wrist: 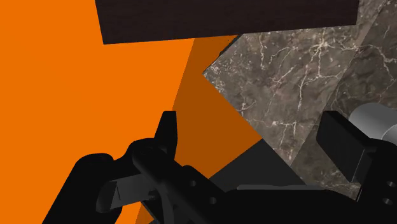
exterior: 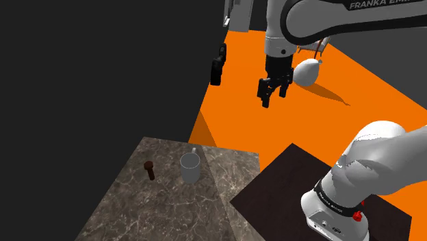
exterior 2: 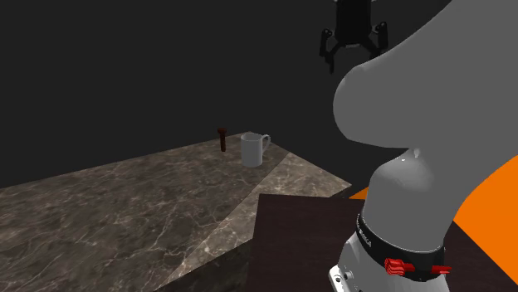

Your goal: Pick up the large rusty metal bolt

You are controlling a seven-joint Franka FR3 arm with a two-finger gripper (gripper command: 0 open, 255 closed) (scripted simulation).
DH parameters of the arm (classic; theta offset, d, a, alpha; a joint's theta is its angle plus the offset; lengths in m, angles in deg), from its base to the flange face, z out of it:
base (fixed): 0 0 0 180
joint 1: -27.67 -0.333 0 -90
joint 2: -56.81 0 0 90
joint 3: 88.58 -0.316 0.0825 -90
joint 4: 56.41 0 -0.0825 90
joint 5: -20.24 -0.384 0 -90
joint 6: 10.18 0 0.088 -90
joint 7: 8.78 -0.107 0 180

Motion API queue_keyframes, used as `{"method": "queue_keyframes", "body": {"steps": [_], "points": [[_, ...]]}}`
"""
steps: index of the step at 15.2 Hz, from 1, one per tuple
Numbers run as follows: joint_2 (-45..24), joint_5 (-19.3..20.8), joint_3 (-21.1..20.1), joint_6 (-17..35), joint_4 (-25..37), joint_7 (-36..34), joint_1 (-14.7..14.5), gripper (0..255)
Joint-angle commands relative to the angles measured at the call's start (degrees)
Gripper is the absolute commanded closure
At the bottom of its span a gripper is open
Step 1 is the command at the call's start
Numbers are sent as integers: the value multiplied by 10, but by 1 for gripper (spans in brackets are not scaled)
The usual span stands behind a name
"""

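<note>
The bolt [exterior: 149,169] is small, dark and rusty brown, and it stands upright on the marble table [exterior: 137,205]. It stands at the table's far side, to the shoulder view's left of a grey mug [exterior: 190,168]. In the second exterior view the bolt [exterior 2: 222,138] sits just left of the mug [exterior 2: 254,149]. My gripper [exterior: 272,94] hangs high in the air over the orange floor, well beyond the table and far from the bolt. Its fingers stand apart with nothing between them. In the wrist view the gripper [wrist: 254,143] looks down past the table's corner [wrist: 286,83], with the mug [wrist: 376,121] beside one finger.
The dark-topped stand [exterior: 287,179] adjoins the table at the shoulder view's lower right. A white rounded vessel [exterior: 308,70] lies on the orange floor [exterior: 356,109] behind the gripper. A black fixture [exterior: 217,68] hangs at the edge of a dark wall.
</note>
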Motion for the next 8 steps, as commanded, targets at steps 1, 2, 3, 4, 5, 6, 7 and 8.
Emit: {"method": "queue_keyframes", "body": {"steps": [1, 2, 3, 4, 5, 6, 7, 8], "points": [[-18, -11, -17, 30, -5, -18, -9, 0], [-29, -17, -26, 47, -7, -28, -13, 0], [-42, -22, -35, 63, -8, -38, -18, 0], [-55, -26, -45, 79, -8, -47, -22, 0], [-68, -30, -54, 96, -7, -57, -25, 0], [-83, -33, -63, 112, -5, -67, -29, 0], [-98, -36, -72, 128, -3, -77, -32, 0], [-113, -38, -82, 144, 0, -87, -35, 0]]}}
